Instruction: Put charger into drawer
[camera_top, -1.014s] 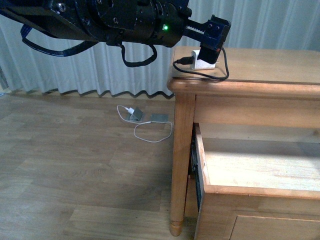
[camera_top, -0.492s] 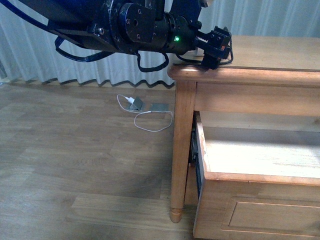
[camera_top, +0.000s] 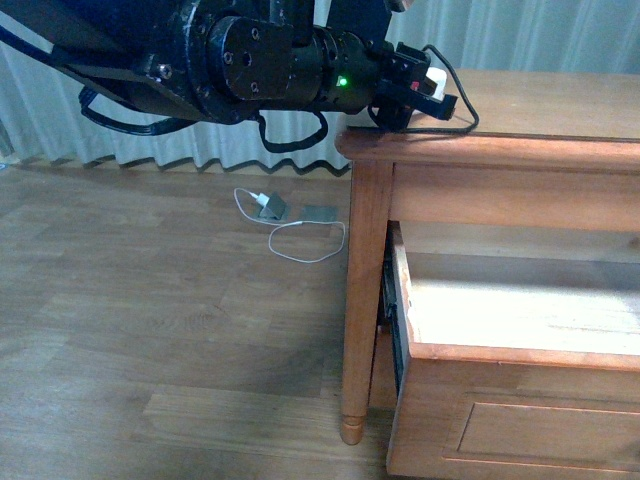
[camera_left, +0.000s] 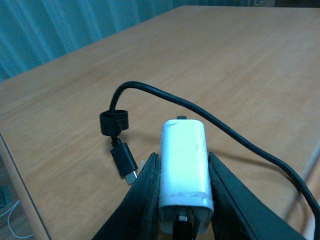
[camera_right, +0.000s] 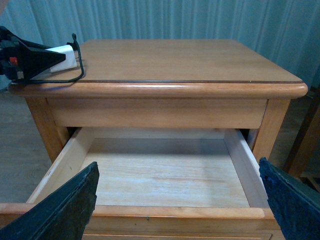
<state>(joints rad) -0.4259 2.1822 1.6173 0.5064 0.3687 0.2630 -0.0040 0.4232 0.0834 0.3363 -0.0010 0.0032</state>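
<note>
The charger (camera_left: 183, 165) is a small white boxy adapter. My left gripper (camera_left: 183, 156) is shut on it, one dark finger on each side, just above the near left corner of the wooden tabletop (camera_left: 240, 60). Its thin black cable (camera_left: 220, 125) loops over the tabletop, the plug end lying loose. The front view shows the gripper (camera_top: 425, 90) and charger (camera_top: 436, 78) at the table's left edge. The drawer (camera_right: 170, 211) stands pulled open below, light wood inside, nothing in it. My right gripper (camera_right: 178, 163) is open in front of the drawer, holding nothing.
A white-cabled charger (camera_top: 270, 208) with a grey flat piece (camera_top: 318, 213) lies on the wooden floor left of the table leg (camera_top: 360, 300). Pale curtains (camera_top: 250, 150) hang behind. The open drawer (camera_top: 500, 355) juts towards me.
My left gripper has come down from above the charger, shut on it and now holds it slightly raised at the table's corner. The cable has shifted with it.
</note>
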